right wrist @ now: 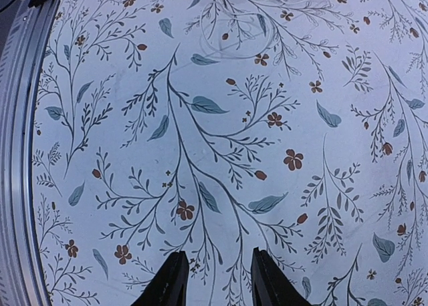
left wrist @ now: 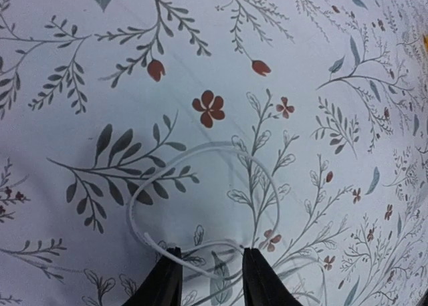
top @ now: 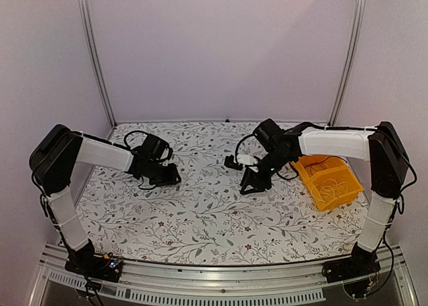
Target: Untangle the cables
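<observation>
A thin white cable point(left wrist: 200, 149) lies in a loop on the flowered cloth in the left wrist view. Its loose end point(left wrist: 147, 236) is beside the left fingertip. One strand runs across the gap between the fingers of my left gripper point(left wrist: 210, 266), whose jaws stand apart, low over the cloth. In the top view the left gripper point(top: 167, 176) is at the table's left middle. My right gripper point(right wrist: 215, 272) is open over bare cloth with nothing between its fingers. In the top view it point(top: 254, 184) hangs right of centre. A faint white cable loop point(right wrist: 227, 35) shows far off in the right wrist view.
A yellow bin point(top: 329, 180) stands at the right of the table, beside the right arm, with thin wires inside. A metal rail point(right wrist: 17, 152) runs along the near table edge. White walls close in the back and sides.
</observation>
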You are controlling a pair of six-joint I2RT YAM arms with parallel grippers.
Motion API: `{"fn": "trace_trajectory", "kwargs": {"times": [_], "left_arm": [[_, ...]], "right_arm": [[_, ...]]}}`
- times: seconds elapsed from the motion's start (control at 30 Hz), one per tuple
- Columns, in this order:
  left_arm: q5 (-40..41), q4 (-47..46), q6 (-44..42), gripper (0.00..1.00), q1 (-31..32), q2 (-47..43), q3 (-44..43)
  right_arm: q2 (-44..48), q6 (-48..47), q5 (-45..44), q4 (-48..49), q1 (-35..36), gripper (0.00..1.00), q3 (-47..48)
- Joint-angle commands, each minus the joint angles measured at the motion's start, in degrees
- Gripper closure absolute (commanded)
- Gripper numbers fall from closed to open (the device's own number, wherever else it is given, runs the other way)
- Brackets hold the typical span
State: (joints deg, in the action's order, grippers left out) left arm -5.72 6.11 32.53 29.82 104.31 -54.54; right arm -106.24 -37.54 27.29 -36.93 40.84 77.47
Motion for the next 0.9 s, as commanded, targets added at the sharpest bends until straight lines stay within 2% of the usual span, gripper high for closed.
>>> {"fn": "trace_trajectory", "kwargs": {"times": [0.0, 0.23, 0.37, 0.6, 0.73, 0.87], "left_arm": [[1.1, -2.7, 0.3, 0.71, -1.3, 2.2, -3.2], [2.0, -4.8, -1.3, 0.99, -2.3, 4.5, -6.2], [0.8, -11.0, -2.3, 1.00, -2.4, 3.6, -6.1], [-9.7, -20.7, -3.4, 1.00, 0.0, -3.7, -2.7], [-14.1, -21.3, -4.5, 1.00, 2.9, -8.1, -2.7], [-16.1, -17.5, -7.2, 1.00, 6.3, -10.5, -5.2]], "right_arm": [[0.2, -0.8, -0.8, 1.4, 0.4, 0.64, -0.9], [-0.3, -1.3, -1.3, 1.6, 0.4, 0.64, -1.4], [-0.6, -1.9, -1.9, 2.1, 0.5, 0.65, -1.8], [1.0, 0.1, -3.8, 3.5, 0.5, 0.65, -1.1], [4.4, 1.6, -2.5, 4.3, 0.5, 0.62, -0.1], [8.2, 3.5, -4.0, 6.5, 0.5, 0.57, 0.9]]}}
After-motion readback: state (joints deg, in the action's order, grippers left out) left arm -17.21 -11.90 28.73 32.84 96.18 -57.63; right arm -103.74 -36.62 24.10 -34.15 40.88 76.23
